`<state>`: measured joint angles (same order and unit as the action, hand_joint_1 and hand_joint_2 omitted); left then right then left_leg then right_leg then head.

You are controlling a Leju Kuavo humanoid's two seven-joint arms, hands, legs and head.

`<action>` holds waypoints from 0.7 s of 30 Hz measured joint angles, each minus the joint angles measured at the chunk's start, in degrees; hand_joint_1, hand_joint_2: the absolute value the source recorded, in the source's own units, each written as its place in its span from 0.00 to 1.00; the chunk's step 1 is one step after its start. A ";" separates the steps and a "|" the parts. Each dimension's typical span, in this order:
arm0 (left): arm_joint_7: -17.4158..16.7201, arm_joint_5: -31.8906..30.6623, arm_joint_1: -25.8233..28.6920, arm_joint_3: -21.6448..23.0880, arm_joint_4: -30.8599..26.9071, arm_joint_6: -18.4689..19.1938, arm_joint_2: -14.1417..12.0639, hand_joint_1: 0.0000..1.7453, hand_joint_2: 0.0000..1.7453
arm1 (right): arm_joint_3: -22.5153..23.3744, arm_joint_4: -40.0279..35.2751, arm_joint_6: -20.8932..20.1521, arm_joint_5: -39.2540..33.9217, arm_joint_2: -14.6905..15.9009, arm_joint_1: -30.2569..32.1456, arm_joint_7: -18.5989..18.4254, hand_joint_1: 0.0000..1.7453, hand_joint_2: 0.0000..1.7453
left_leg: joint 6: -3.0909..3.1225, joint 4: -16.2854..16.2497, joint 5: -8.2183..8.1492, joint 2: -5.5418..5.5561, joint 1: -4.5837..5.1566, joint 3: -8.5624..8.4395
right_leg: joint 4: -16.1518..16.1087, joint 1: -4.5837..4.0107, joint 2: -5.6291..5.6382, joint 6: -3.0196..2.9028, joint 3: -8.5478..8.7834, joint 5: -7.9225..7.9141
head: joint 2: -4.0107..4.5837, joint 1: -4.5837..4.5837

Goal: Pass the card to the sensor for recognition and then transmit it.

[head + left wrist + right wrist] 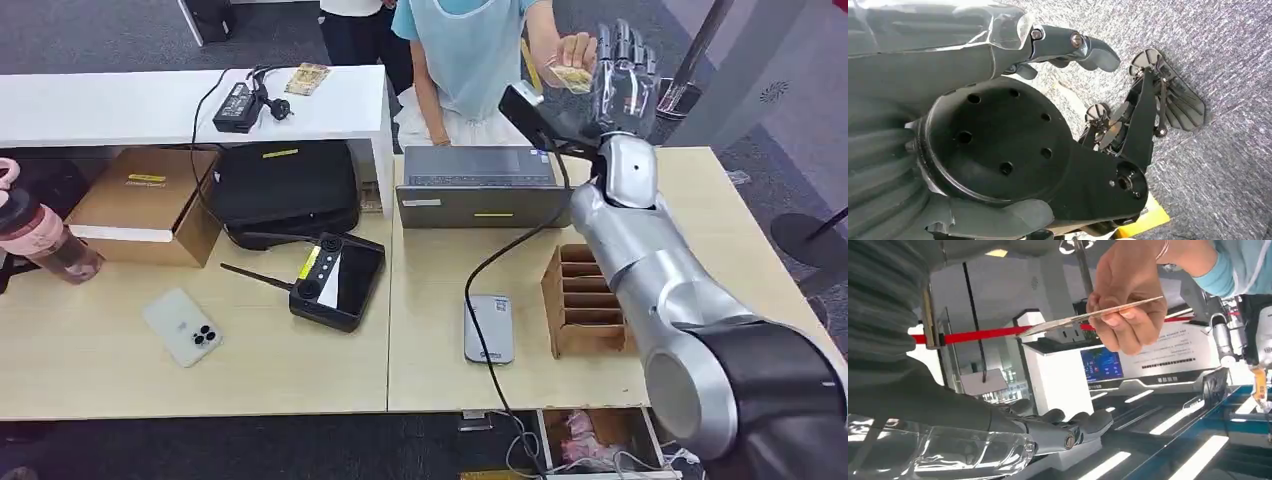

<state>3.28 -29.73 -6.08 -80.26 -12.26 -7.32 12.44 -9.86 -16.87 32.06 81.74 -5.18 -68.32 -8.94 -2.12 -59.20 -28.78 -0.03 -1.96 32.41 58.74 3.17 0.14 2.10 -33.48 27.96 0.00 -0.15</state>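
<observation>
Card (1088, 317) in person's hand (1128, 300)

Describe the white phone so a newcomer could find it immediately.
Start at the pale wooden table and look to its near left part. The white phone lies there face down, apart from the black controller to its right. Unlike the grey card reader further right, it shows a camera cluster and has no cable.

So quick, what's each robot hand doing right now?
Right hand: raised, open, holding nothing; the person's hand holds the card.
Left hand: hanging, holding nothing; fingers open.
</observation>
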 joint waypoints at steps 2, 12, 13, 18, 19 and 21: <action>0.00 0.22 0.00 -0.02 0.00 0.00 0.00 0.00 1.00 | 0.00 0.11 -0.48 0.00 0.00 0.05 0.15 1.00 1.00 | 0.00 0.00 0.00 0.00 0.00 0.00 | 0.00 0.00 0.00 0.00 0.00 0.00 | 0.00 0.00; 0.00 0.48 0.00 -0.02 0.00 -0.07 0.02 0.00 1.00 | 0.02 0.31 -0.65 0.52 0.02 0.33 0.20 1.00 1.00 | 0.00 0.00 0.00 0.00 0.00 -0.01 | 0.00 0.00 0.00 0.00 0.00 0.00 | 0.00 0.00; 0.00 0.50 0.00 -0.02 0.00 -0.09 0.02 0.00 1.00 | 0.00 0.30 -0.66 0.55 0.02 0.31 0.22 1.00 1.00 | 0.00 0.00 0.00 0.00 0.00 -0.01 | 0.00 0.00 0.00 0.00 0.00 0.00 | 0.00 0.00; 0.00 0.66 0.00 -0.02 0.00 -0.26 0.09 0.00 1.00 | 0.02 0.31 -0.63 0.55 0.02 0.50 0.22 1.00 1.00 | 0.00 0.00 0.00 0.00 0.00 -0.01 | 0.00 0.00 0.00 0.00 0.00 0.00 | 0.00 0.00; 0.00 0.66 0.00 -0.02 0.00 -0.28 0.09 0.00 1.00 | 0.02 0.31 -0.63 0.55 0.02 0.51 0.22 1.00 1.00 | 0.00 0.00 0.00 0.00 0.00 0.00 | 0.00 0.00 0.00 0.00 -0.01 0.00 | 0.00 0.00; 0.00 0.68 0.00 -0.02 0.00 -0.28 0.09 0.00 1.00 | 0.02 0.31 -0.63 0.57 0.02 0.52 0.22 1.00 1.00 | 0.00 0.00 0.00 0.00 0.00 -0.01 | 0.00 0.00 0.00 0.00 -0.01 0.00 | 0.00 0.00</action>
<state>3.28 -29.05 -6.08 -80.28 -12.26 -7.61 12.52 -9.84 -16.57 31.43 82.31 -5.16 -67.80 -8.72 -2.12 -59.20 -28.78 -0.03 -1.96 32.40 58.74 3.17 0.14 2.10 -33.49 27.96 0.00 -0.15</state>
